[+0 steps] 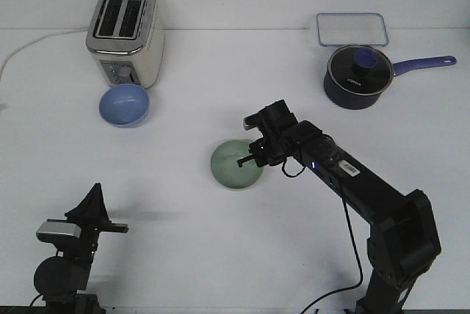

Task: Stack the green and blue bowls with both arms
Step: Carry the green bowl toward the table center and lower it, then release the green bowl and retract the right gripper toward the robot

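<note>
Claw at green bowl rim.

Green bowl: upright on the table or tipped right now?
Upright. The green bowl shows its inside toward the camera, with its rim at the right tool. Whether that tool is shut on the rim, I cannot tell.

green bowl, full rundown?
The green bowl is small, round, pale sage and matte, sitting upright on the white table near its centre, seemingly empty. The right gripper reaches over its right rim with a finger inside; whether it has closed on the rim cannot be told. Nothing else touches it.
</note>
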You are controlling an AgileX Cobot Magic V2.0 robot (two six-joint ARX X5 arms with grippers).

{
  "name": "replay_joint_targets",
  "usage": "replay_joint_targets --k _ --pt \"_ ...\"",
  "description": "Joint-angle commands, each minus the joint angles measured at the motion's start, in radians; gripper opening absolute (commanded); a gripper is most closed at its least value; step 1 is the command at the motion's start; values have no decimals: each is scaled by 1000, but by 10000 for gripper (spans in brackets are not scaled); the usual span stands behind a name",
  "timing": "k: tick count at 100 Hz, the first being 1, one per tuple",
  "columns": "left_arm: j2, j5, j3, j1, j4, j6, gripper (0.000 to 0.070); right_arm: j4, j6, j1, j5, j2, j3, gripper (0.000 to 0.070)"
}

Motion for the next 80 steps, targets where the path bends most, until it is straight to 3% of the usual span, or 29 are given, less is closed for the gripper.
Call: replay_joint_targets --k 1,12,17,24,31,80 --pt "-2 -2 -19 1 14 5 14 2 8 13 0 31 11 0" --pt "-2 -2 -19 1 14 5 14 5 10 15 -1 31 11 26" --pt "-2 -2 -19 1 14 5 14 5 16 19 -1 31 11 114" --pt "-2 -2 -19 1 14 5 14 5 27 18 -1 31 11 296" --pt "-2 -2 -19 1 15 5 14 5 28 18 -1 30 11 390" --pt "-2 -2 -19 1 14 5 14 -1 18 -23 -11 -72 16 398"
